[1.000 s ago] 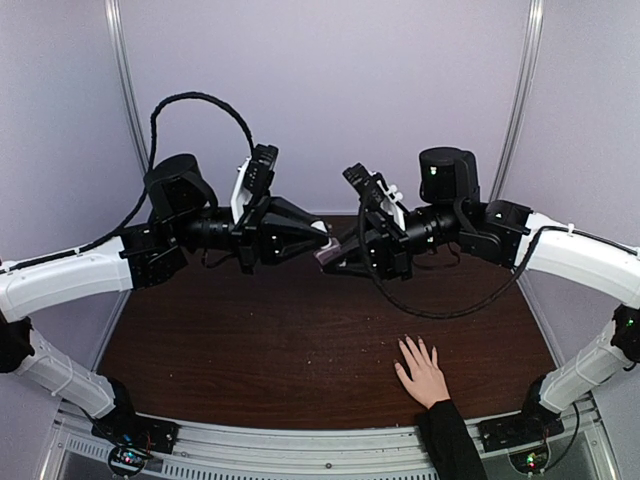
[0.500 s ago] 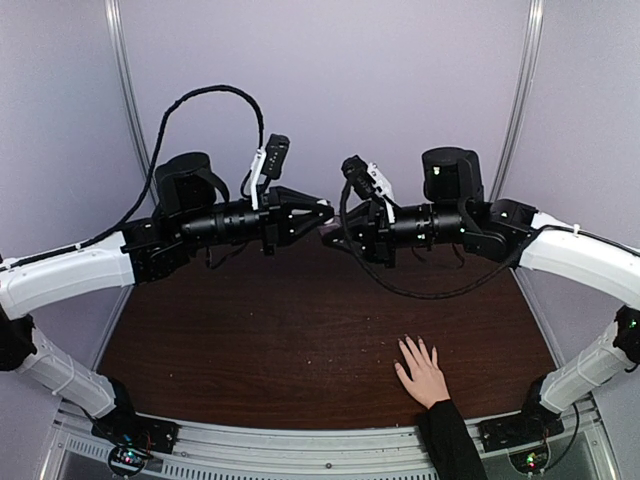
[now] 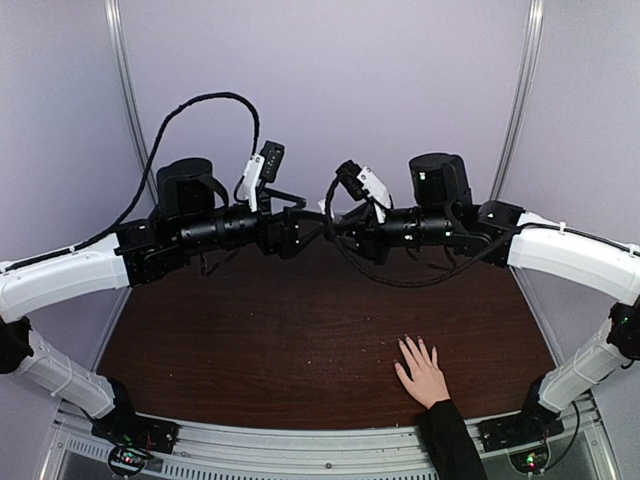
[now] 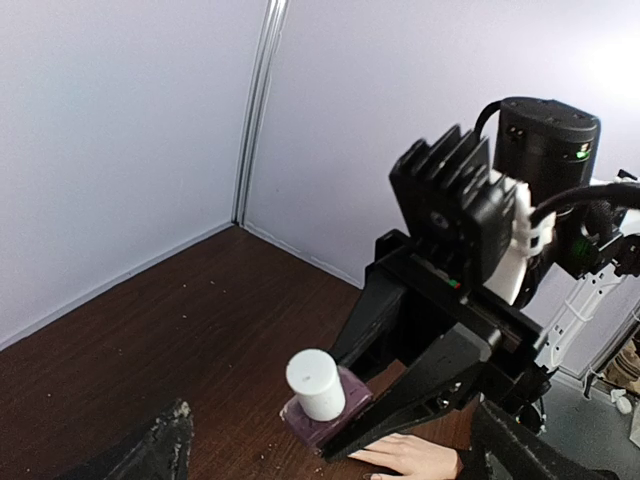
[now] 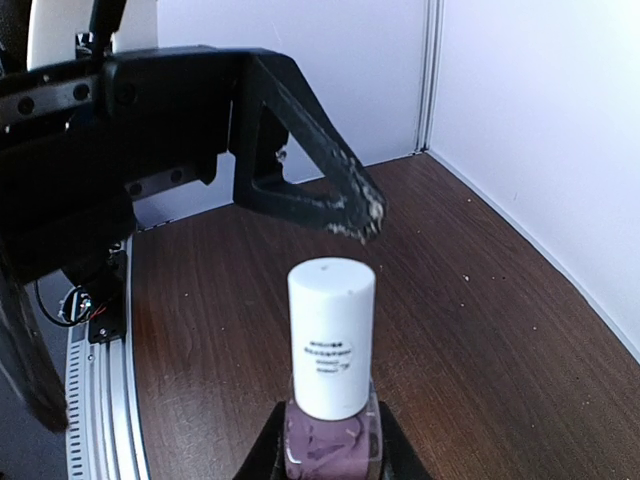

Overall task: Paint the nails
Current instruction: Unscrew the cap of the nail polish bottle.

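Above the dark bench (image 3: 230,340), the right arm's (image 3: 440,225) jaws clench a purple nail polish bottle (image 5: 328,440) by its glass body, white cap (image 5: 331,335) on, while the left arm's (image 3: 200,232) jaws stand released and wide, facing that cap, and the nails (image 3: 420,345), too small to judge, lie on a person's hand (image 3: 424,378) spread flat at the bench's near right edge.
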Controlling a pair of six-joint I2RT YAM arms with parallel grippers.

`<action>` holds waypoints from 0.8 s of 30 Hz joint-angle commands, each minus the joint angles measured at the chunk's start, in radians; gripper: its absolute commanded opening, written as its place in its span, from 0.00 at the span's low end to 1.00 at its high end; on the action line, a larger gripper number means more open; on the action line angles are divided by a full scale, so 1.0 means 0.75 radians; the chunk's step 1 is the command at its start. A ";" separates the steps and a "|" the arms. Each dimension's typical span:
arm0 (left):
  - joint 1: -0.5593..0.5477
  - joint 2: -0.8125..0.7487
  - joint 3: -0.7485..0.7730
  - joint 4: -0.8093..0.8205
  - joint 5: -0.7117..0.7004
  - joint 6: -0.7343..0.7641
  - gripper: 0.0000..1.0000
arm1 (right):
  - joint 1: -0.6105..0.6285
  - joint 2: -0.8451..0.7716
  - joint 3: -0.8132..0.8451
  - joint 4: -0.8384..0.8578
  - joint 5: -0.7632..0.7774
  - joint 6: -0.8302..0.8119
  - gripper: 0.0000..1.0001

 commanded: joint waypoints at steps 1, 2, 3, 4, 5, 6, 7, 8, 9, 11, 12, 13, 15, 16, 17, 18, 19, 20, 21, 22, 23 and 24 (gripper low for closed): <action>0.012 -0.096 -0.007 -0.003 -0.029 0.044 0.98 | -0.013 -0.028 0.037 -0.005 -0.116 -0.003 0.01; 0.013 -0.108 -0.006 -0.026 -0.018 0.060 0.98 | -0.016 -0.033 0.036 -0.010 -0.151 -0.008 0.01; 0.013 -0.123 -0.010 -0.043 -0.017 0.077 0.98 | -0.018 -0.038 0.037 -0.018 -0.194 -0.012 0.01; 0.013 -0.143 -0.025 -0.047 -0.028 0.076 0.98 | -0.020 -0.044 0.038 -0.023 -0.225 -0.015 0.01; 0.014 -0.169 -0.057 -0.021 -0.032 0.074 0.98 | -0.021 -0.051 0.035 -0.026 -0.262 -0.017 0.01; 0.014 -0.196 -0.085 0.007 -0.026 0.087 0.98 | -0.023 -0.059 0.030 -0.028 -0.305 -0.022 0.01; 0.016 -0.224 -0.103 0.024 -0.015 0.102 0.98 | -0.025 -0.071 0.027 -0.027 -0.354 -0.029 0.01; 0.018 -0.234 -0.098 0.012 0.001 0.112 0.98 | -0.026 -0.080 0.021 -0.023 -0.406 -0.031 0.01; 0.020 -0.233 -0.071 -0.037 0.033 0.136 0.98 | -0.026 -0.087 0.015 -0.017 -0.456 -0.033 0.01; 0.021 -0.214 0.020 -0.189 0.191 0.263 0.98 | -0.027 -0.101 0.007 0.004 -0.570 -0.026 0.01; 0.021 -0.212 0.025 -0.216 0.285 0.309 0.98 | -0.026 -0.104 0.008 0.016 -0.618 -0.017 0.02; 0.022 -0.216 0.013 -0.202 0.377 0.344 0.98 | -0.026 -0.102 0.009 0.025 -0.660 -0.008 0.02; 0.021 -0.220 -0.016 -0.132 0.529 0.370 0.97 | -0.026 -0.091 0.022 0.025 -0.723 0.001 0.03; 0.021 -0.214 -0.021 -0.128 0.584 0.377 0.98 | -0.027 -0.084 0.031 0.015 -0.753 -0.001 0.03; 0.021 -0.206 -0.020 -0.087 0.627 0.378 0.98 | -0.026 -0.076 0.041 0.003 -0.782 -0.003 0.03; 0.021 -0.195 -0.017 -0.060 0.656 0.378 0.97 | -0.026 -0.070 0.053 -0.009 -0.810 -0.002 0.03; 0.021 -0.184 -0.015 -0.042 0.673 0.374 0.96 | -0.027 -0.064 0.062 -0.016 -0.838 0.000 0.03; 0.021 -0.171 -0.013 -0.021 0.699 0.369 0.95 | -0.026 -0.059 0.066 -0.016 -0.866 0.006 0.03; 0.019 -0.157 -0.009 0.001 0.724 0.361 0.94 | -0.024 -0.056 0.072 -0.013 -0.890 0.013 0.03; 0.019 -0.143 -0.007 0.031 0.740 0.344 0.92 | -0.024 -0.054 0.073 -0.009 -0.902 0.015 0.03; 0.019 -0.126 -0.003 0.062 0.756 0.318 0.91 | -0.024 -0.053 0.070 -0.002 -0.910 0.017 0.03; 0.019 -0.111 0.003 0.080 0.771 0.301 0.89 | -0.022 -0.053 0.066 0.008 -0.915 0.019 0.03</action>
